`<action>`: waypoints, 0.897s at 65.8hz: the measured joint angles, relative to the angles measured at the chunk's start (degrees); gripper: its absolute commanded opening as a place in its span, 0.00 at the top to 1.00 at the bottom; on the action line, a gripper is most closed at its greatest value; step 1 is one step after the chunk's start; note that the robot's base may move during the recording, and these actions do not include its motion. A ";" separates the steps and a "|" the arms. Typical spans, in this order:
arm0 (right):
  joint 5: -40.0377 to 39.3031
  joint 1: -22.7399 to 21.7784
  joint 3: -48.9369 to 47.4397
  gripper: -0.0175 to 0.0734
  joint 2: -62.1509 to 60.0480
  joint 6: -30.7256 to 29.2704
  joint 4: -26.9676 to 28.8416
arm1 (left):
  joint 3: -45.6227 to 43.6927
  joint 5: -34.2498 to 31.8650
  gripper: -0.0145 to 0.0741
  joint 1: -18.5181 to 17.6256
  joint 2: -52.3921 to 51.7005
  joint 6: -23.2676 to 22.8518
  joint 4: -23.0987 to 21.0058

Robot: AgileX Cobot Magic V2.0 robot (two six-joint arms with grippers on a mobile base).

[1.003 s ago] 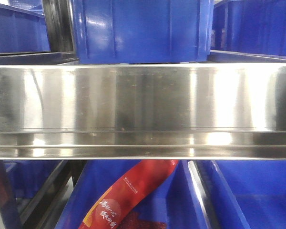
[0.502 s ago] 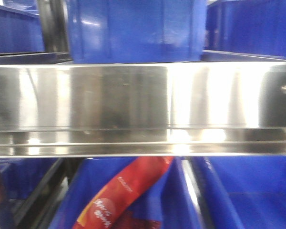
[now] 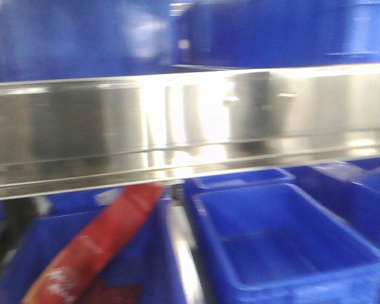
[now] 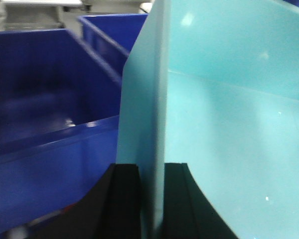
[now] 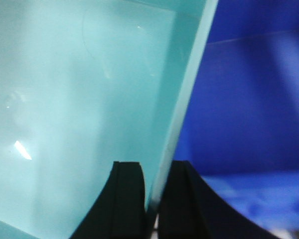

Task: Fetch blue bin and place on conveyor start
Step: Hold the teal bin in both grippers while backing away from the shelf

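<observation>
Left claw (image 4: pixel 152 199) is almost closed. Its 2 black fingers (image 4: pixel 124 199) pinch a thin side wall of the blue bin (image 4: pixel 229 149), with 1 finger outside the pale turquoise tub and 1 inside. The wall rises straight up between the fingers and meets both. Past it, the tub's smooth inner floor and far wall are in view. Just left of the gripped wall sits a dark blue ribbed bin (image 4: pixel 40 164). Its rim is near my outer finger, and I cannot tell whether they touch.

My right claw (image 5: pixel 152 199) is clamped just as narrowly on another wall of the same tub. This wall leans up and to the right between the 2 fingers. Turquoise plastic fills the left of this view, and a dark blue surface (image 5: pixel 239 99) close beside the tub's rim fills the right.

From the front, everything is blurred. A shiny steel shelf rail (image 3: pixel 190 120) crosses the full width, rising slightly toward the right. Below it, an open dark blue tub (image 3: pixel 278 234) sits at right and a red packet (image 3: pixel 95 244) leans at left. Above the rail I see more dark blue plastic.
</observation>
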 measured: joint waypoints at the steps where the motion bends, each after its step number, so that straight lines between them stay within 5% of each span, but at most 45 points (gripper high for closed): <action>1: -0.13 0.00 0.00 0.98 0.00 0.00 0.20 | 0.00 -0.10 0.96 0.00 0.00 0.00 0.20; 59: -0.41 0.12 -0.36 0.98 0.00 0.13 0.15 | 0.00 -1.17 0.96 -0.11 0.13 0.11 0.68</action>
